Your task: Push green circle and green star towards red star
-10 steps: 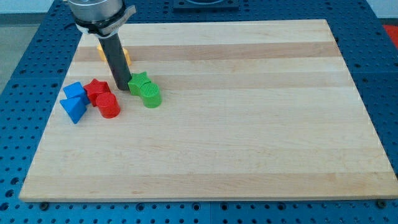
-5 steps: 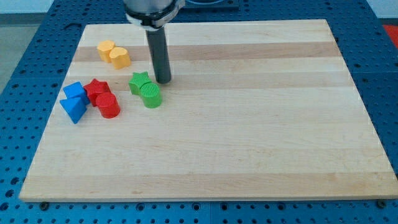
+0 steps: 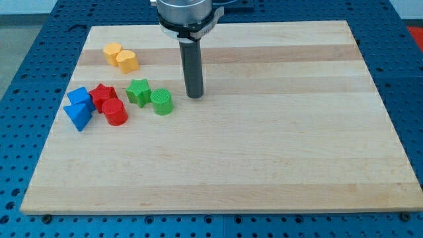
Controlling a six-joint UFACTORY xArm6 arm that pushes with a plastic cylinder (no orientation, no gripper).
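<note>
**A:** Now, item one: where does my tip (image 3: 194, 96) stand?

**B:** On the desk (image 3: 264, 165), in the upper middle of the view, just to the view's right of the green circle (image 3: 161, 102). A bare strip of wood lies between them; no contact. The dark rod rises straight to the arm's silver-grey end at the view's top.

**A:** Claw?

**B:** None fitted. The arm ends in the plain rod, so nothing opens, closes or holds.

**A:** Item two, the green pair.

**B:** Green star (image 3: 138, 91) sits to the view's left of the green circle and slightly higher. The two are very close; whether they touch cannot be told.

**A:** Item three, the red star.

**B:** Red star (image 3: 102, 96) lies near the desk's left edge, to the view's left of the green star, with a narrow gap of wood between them. A red cylinder (image 3: 115, 112) sits just below and right of it, touching or nearly so.

**A:** Remaining stock?

**B:** Two blue blocks at the far left: a blue cube (image 3: 78, 96) against the red star's left side, and a blue triangular block (image 3: 78, 116) just beneath the cube. Two yellow blocks (image 3: 121, 57), side by side and touching, near the upper left corner, well apart from the rest; their shapes are rounded but not clear.
</note>
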